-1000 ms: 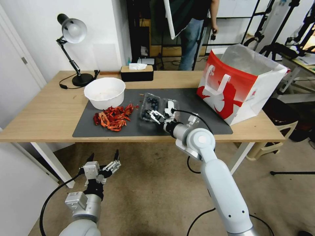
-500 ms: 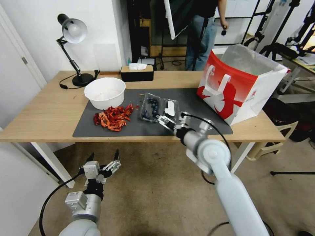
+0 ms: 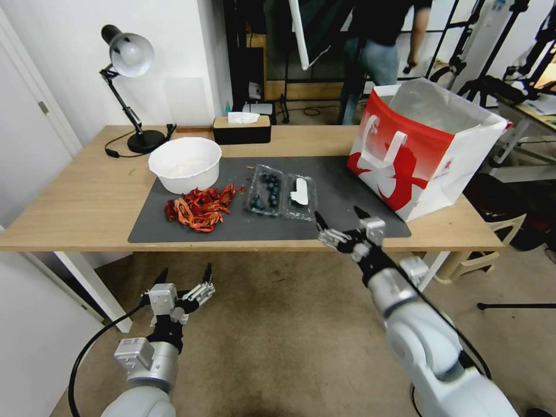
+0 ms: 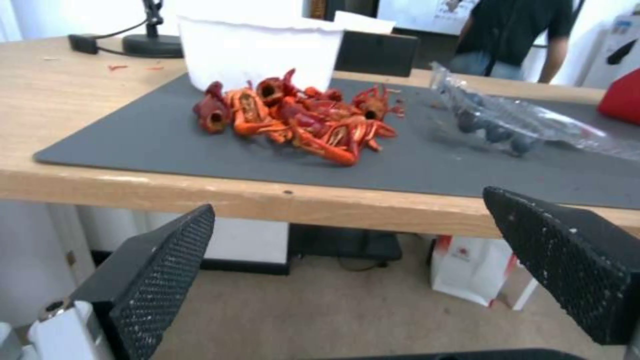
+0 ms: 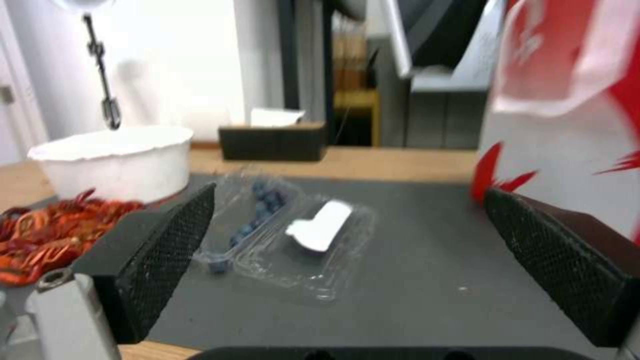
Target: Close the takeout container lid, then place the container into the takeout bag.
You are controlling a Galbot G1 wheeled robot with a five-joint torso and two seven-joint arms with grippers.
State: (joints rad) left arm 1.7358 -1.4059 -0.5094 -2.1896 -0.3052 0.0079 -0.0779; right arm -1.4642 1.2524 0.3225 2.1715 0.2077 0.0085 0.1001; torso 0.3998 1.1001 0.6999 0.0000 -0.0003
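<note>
My left gripper [image 3: 184, 277] hangs spread wide and empty below the table edge (parked). My right gripper [image 3: 339, 223], jaws wide, touches nothing; the takeout container [image 3: 265, 190] lies just beyond it, lid [image 3: 300, 197] flat open, probably lengthwise away from me.
</note>
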